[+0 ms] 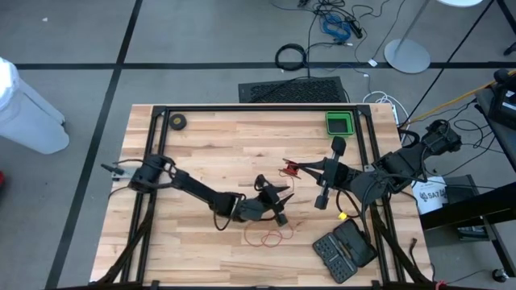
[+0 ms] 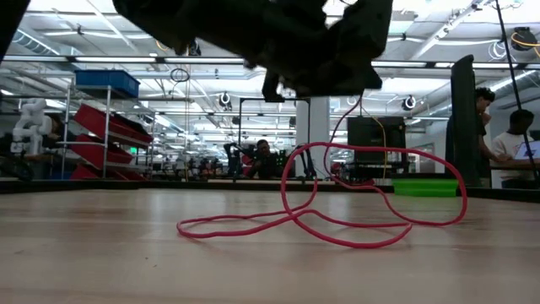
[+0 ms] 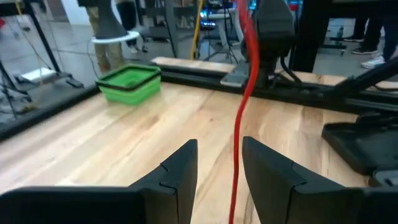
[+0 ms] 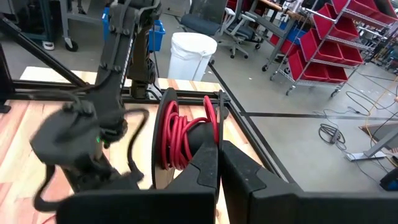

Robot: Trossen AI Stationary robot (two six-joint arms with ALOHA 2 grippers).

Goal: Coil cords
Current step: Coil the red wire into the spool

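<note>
A thin red cord (image 2: 337,228) lies in loose loops on the wooden table (image 1: 201,161), also seen in the high view (image 1: 270,238). One strand rises from the loops (image 3: 244,93) to a small black reel (image 4: 186,134) that has red turns wound on it. My right gripper (image 1: 300,169) is shut on the reel at the table's middle. My left gripper (image 1: 280,211) is open just near of it, above the loops. The rising strand runs through the gap between its fingers (image 3: 217,180). My right gripper pinches the reel's farther side disc by its rim (image 4: 219,115) between its two fingers, coming level from the table's right side. The reel is held on edge with its wound cord (image 4: 177,134) beyond the fingers. It is clear of the table. My left gripper has the strand close beside one finger (image 3: 267,180). I cannot tell whether the strand touches it.
A green tray (image 1: 339,122) stands at the far right. An open black case (image 1: 344,250) lies at the near right, with a small yellow piece (image 1: 343,215) beside it. A small black ring-shaped roll (image 1: 179,122) sits at the far left. People stand in the room behind.
</note>
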